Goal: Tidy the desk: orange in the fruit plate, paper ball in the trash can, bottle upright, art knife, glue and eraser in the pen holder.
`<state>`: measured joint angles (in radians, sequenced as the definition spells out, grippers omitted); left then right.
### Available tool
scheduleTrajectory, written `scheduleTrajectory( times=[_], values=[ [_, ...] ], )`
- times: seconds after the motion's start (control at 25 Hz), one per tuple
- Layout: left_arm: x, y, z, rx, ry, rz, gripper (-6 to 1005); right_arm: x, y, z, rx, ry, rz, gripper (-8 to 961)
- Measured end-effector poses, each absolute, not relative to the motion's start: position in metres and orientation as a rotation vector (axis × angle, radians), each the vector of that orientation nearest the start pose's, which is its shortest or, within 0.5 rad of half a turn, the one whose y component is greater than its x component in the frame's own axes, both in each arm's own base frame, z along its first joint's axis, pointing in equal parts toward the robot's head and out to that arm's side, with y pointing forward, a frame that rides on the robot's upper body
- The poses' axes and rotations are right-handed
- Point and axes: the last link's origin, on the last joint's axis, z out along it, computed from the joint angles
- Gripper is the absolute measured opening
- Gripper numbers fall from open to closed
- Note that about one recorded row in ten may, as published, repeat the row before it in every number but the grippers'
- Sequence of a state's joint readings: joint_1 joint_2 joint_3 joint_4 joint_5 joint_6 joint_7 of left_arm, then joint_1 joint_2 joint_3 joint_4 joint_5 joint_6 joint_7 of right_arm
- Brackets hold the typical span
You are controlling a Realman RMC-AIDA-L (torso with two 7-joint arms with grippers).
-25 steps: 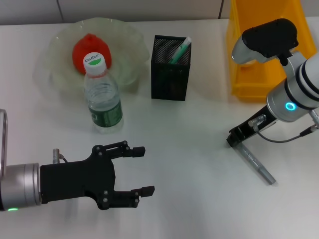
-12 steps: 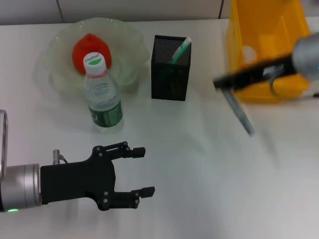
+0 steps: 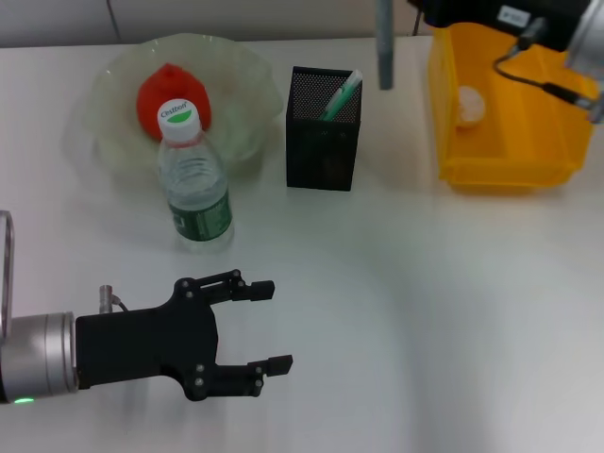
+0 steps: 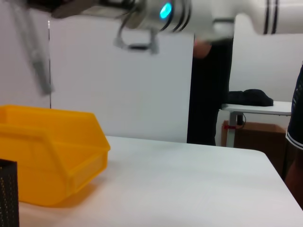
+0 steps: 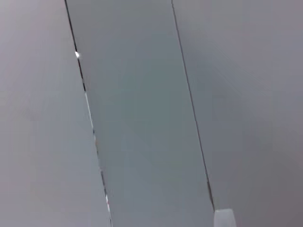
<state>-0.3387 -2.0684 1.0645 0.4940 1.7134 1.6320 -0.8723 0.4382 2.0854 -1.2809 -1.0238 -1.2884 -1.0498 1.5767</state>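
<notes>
The right end effector point(image 3: 427, 11) is hanging high at the far edge of the head view, above the gap between the pen holder point(image 3: 323, 129) and the trash can point(image 3: 510, 113), clenched on the glue point(image 3: 384, 42), a thin grey stick that is dangling vertically, clear of the smooth white counter point(image 3: 425, 311). The pen holder, a square black metal-mesh box, is holding the slim mint-green art knife point(image 3: 340, 96), which is leaning against its far right corner. The trash can, a glossy bright yellow plastic bin, is sitting to its right with a white crumpled paper ball point(image 3: 469, 104) inside. On the left, the knobby red-orange orange point(image 3: 170, 94) is resting in the fruit plate point(image 3: 113, 142), a pale green translucent glass dish with a ruffled rim. Just in front of it the clear ribbed bottle point(image 3: 195, 179) is standing upright. The left end effector point(image 3: 264, 323), matte black, is resting near the front left with its fingers spread apart, grasping nothing.
</notes>
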Motion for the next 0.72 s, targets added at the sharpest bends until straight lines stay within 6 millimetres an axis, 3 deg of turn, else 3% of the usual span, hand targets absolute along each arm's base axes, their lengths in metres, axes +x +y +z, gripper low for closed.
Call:
scheduleTrajectory(
  times=[0.08,0.2,0.4,0.72],
  values=[
    [-0.282,0.245,-0.047,-2.864,-0.197,-0.843,815,0.158,0.389,0.013,-2.368,0.530,1.052,146],
    [-0.282,0.245,-0.047,-2.865,-0.200,-0.843,815,0.167,0.405,-0.024,-2.404,0.548,0.985,146],
    [-0.282,0.245,-0.047,-2.865,-0.195,-0.842,815,0.169,0.412,-0.050,-2.424,0.524,0.925,142],
    [-0.282,0.245,-0.048,-2.865,-0.194,-0.844,815,0.178,0.413,-0.060,-2.410,0.547,0.864,220]
  ],
)
